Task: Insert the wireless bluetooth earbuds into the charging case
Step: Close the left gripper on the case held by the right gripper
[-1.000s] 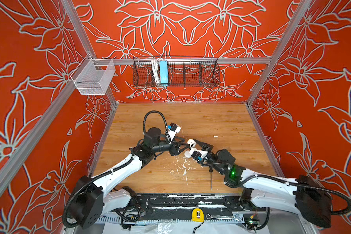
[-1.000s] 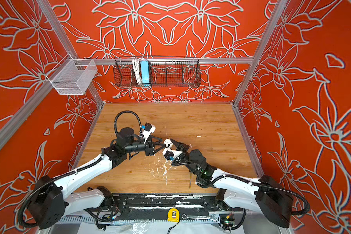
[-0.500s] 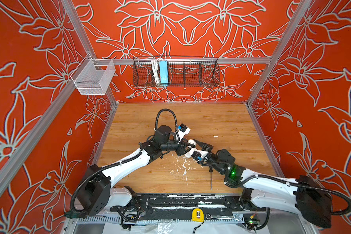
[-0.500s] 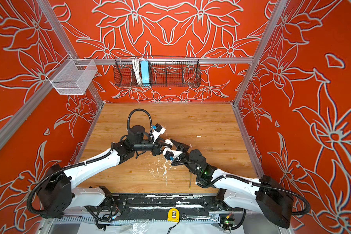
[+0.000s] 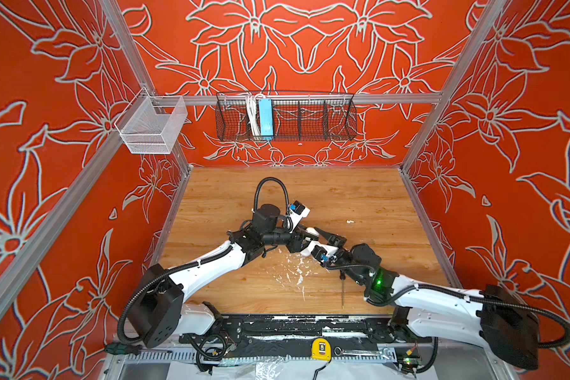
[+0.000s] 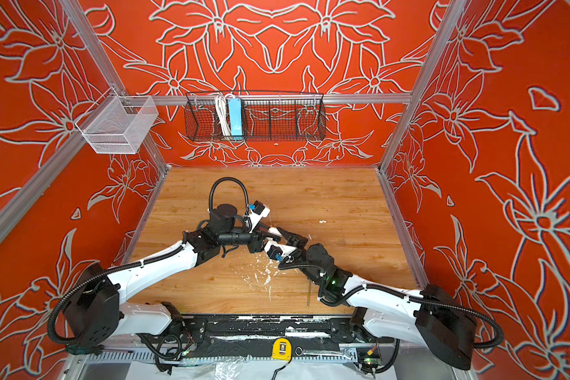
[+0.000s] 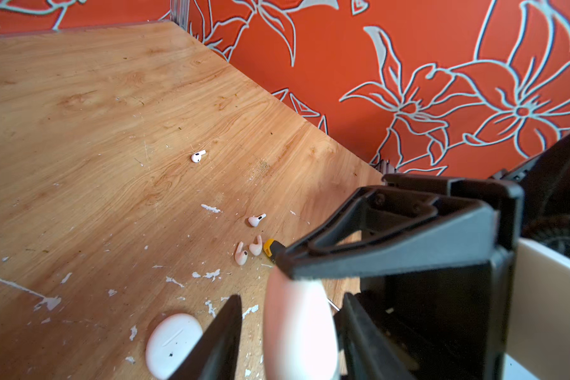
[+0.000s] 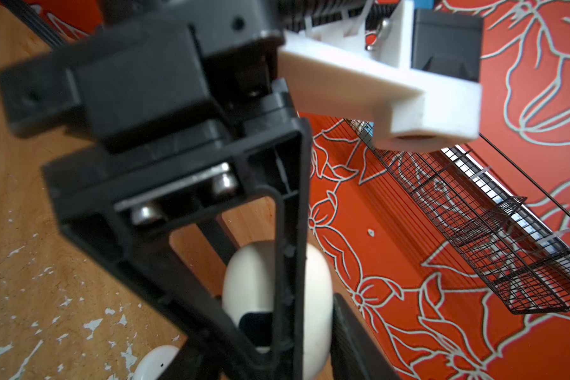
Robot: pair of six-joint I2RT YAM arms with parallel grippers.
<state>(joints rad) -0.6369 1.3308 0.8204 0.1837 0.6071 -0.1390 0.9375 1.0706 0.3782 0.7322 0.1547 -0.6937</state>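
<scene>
White: four earbuds (image 7: pixel 256 219), one round case (image 7: pixel 173 342)

Four small white short-stemmed earbuds (image 7: pixel 256 219) lie loose on the wooden tabletop (image 7: pixel 79 131), all outside the charging case (image 7: pixel 173 345), a smooth round white puck lying flat and closed near them; two sit side by side, one lone earbud (image 7: pixel 198 156) well apart.

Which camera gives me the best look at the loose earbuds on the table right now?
Left wrist view: four earbuds lie sharp and unobstructed on the table, three clustered, one apart. Both top views show only a white speck, probably that lone one; the arms cover the rest. Right wrist view shows none.
</scene>
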